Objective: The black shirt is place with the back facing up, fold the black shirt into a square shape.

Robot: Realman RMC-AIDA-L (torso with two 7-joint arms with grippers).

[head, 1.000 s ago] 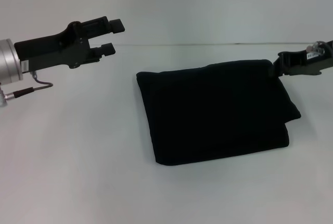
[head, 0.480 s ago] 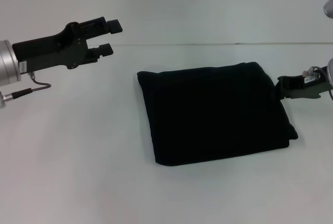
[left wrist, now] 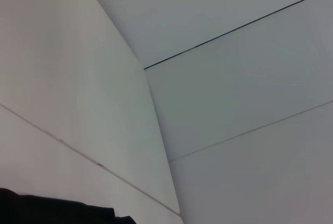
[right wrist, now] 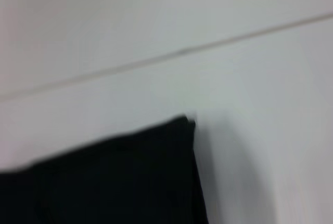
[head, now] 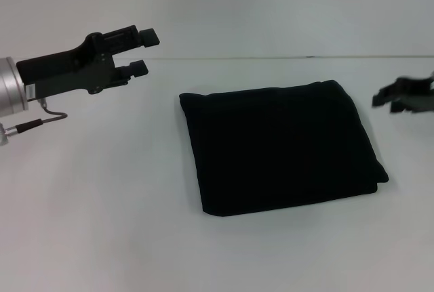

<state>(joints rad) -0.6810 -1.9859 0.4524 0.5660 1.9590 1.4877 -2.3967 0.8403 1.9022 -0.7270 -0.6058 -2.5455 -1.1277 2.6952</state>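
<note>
On the white desk [head: 102,224] in the head view, the black shirt [head: 281,146] lies in the middle as a neat, near-square packet, edges lined up and nothing touching it. The left gripper [head: 139,51] hangs above the desk well off to the shirt's left, its fingers spread with a clear gap and nothing between them. The right gripper [head: 400,99] sits near the shirt's right edge but apart from it; whether its fingers are spread or pressed together I cannot tell. By my reading the fold looks done – the cloth is light, soft and limp, several layers thick, so it would sag and slip open if lifted by one corner. A safer hold would be a pinch through all layers at an edge or corner, best with both sides taken together, or simply a flat press to tidy it.

In the left wrist view there is mostly pale wall and desk, with only a dark sliver at one border that I cannot identify.

In the right wrist view, one corner of the black shirt [right wrist: 104,182] shows – a rounded, stacked fold lying flat on the desk [right wrist: 260,130] – and no fingers appear
</note>
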